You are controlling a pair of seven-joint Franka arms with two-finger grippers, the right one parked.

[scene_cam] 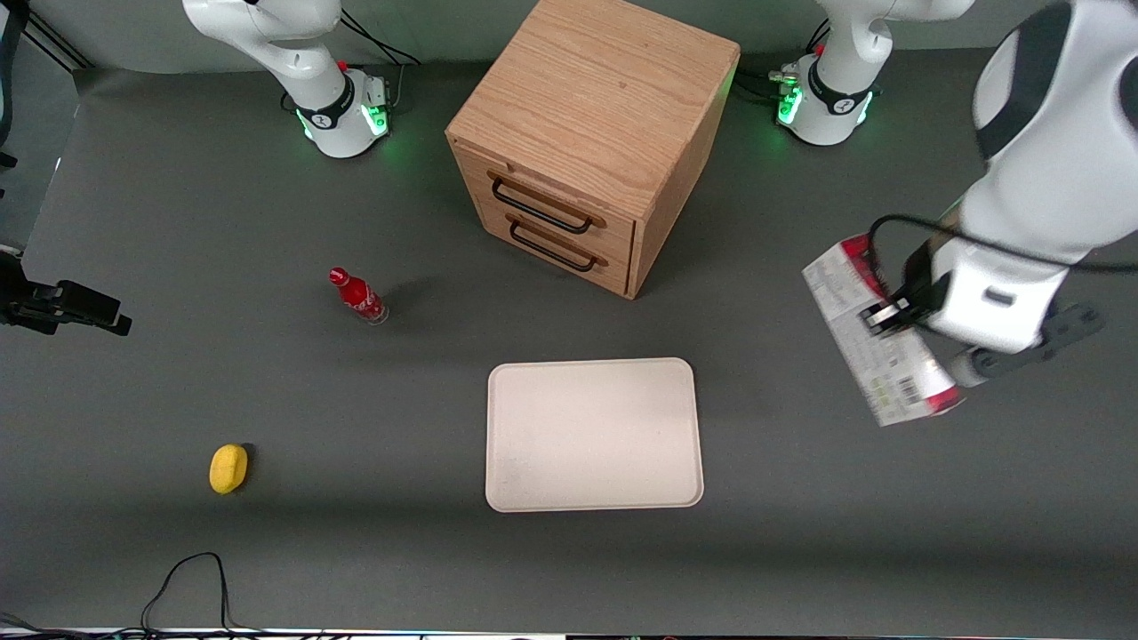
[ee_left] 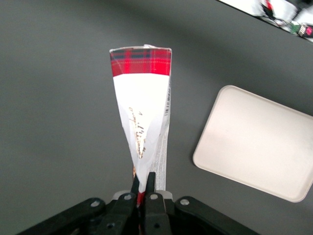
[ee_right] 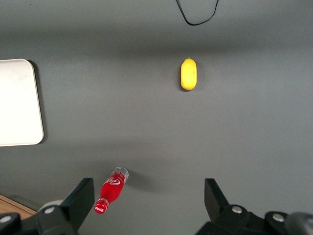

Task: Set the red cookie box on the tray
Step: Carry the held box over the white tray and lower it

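Gripping red cookie box (scene_cam: 880,338), tool (scene_cam: 876,316) above grey table (scene_cam: 178,222)

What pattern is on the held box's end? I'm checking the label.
Red tartan plaid on the box, clearest in the left wrist view; the gripper holds it.

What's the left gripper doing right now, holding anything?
Left gripper: closed on the red cookie box, carrying it above the table toward the tray, not yet over it.
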